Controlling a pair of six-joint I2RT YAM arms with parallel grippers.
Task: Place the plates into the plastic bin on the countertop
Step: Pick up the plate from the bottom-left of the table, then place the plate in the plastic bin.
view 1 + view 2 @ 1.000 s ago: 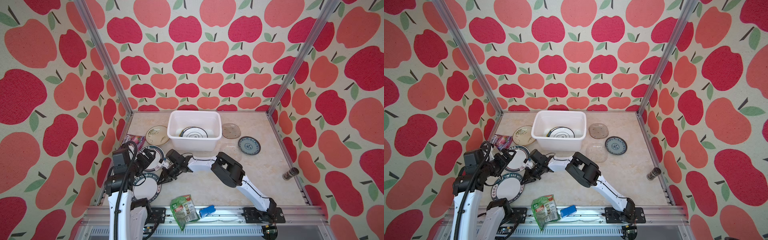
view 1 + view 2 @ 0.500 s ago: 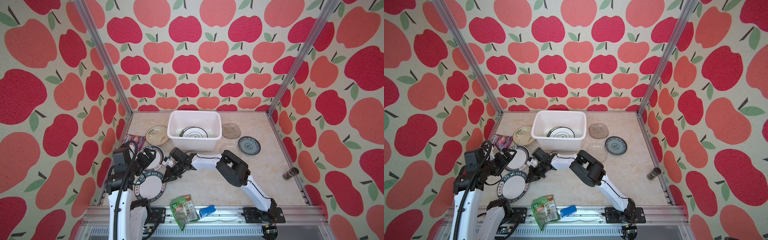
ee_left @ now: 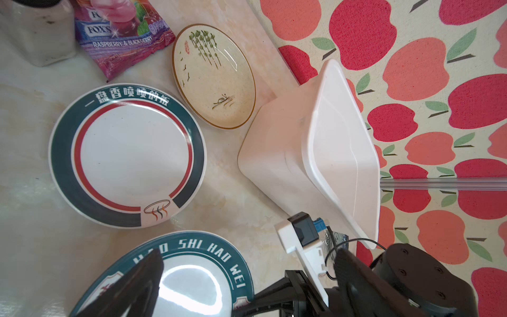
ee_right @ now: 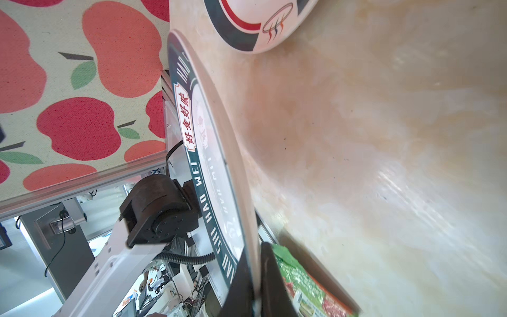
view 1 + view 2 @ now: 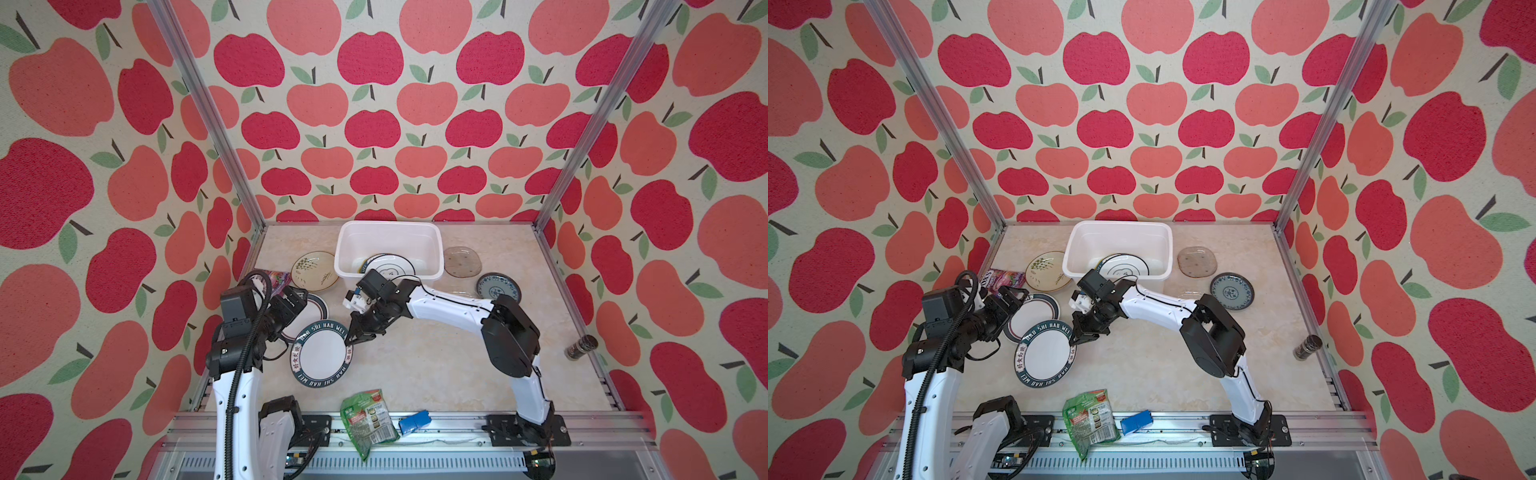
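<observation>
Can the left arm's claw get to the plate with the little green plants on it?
Probably yes. The left claw is open and empty, the plant plate lies bare nearby, and the bin and candy packet sit beside it, not on it.

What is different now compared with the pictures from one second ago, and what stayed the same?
The right gripper, still shut on the rim of the HAO SHI HAO WEI plate, has drawn it toward the middle of the countertop. The left gripper stays open; the plastic bin and the other plates did not move.
</observation>
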